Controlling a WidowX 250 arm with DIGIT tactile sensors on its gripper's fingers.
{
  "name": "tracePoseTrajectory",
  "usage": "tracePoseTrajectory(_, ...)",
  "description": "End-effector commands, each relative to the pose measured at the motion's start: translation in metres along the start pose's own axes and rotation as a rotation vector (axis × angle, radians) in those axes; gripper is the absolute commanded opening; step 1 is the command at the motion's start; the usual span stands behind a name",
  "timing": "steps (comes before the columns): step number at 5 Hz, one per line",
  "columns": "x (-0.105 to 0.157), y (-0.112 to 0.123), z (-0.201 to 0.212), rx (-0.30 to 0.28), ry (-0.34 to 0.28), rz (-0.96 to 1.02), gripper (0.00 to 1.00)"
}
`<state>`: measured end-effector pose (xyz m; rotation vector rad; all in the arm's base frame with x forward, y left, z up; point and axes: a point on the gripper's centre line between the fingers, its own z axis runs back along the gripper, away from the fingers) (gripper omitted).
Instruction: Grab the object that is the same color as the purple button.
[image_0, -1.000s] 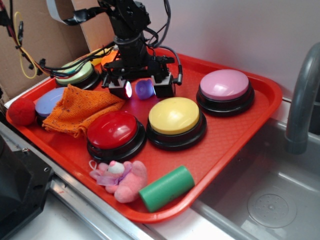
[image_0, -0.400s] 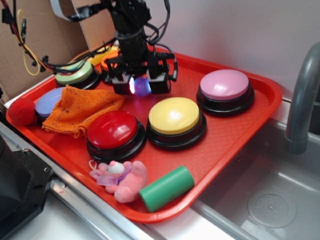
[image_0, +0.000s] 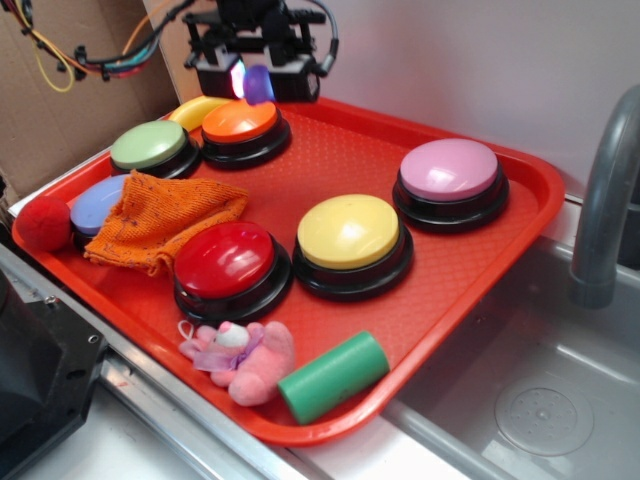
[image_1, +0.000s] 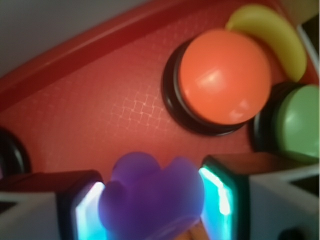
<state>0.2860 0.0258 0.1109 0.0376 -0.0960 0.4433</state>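
My gripper (image_0: 252, 78) hangs high over the back left of the red tray (image_0: 450, 270), shut on the small violet-purple object (image_0: 258, 84). In the wrist view the object (image_1: 152, 197) fills the gap of the gripper (image_1: 152, 200), pressed by both lit pads (image_1: 90, 212), well above the tray floor. The purple button (image_0: 98, 203) sits at the tray's left edge, partly covered by an orange cloth (image_0: 160, 216).
Orange (image_0: 240, 122), green (image_0: 149, 145), red (image_0: 225, 260), yellow (image_0: 348, 232) and pink (image_0: 448, 170) buttons stand on the tray. A banana (image_1: 272, 32), pink plush (image_0: 242, 358), green cylinder (image_0: 333, 376) and red ball (image_0: 43, 222) lie there too. A faucet (image_0: 608, 200) and sink are right.
The gripper closed on the purple object between the buttons, then rose with it up and back, leaving the tray floor; it now hangs above the orange button.
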Motion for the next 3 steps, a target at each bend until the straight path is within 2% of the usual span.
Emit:
tracePoseTrajectory(1, -0.002, 0.020, 0.112, -0.129, -0.175, -0.133, 0.00)
tracePoseTrajectory(2, -0.013, 0.025, 0.123, -0.161, -0.202, -0.121, 0.00)
tracePoseTrajectory(3, -0.011, 0.026, 0.114, -0.137, -0.159, -0.096, 0.00)
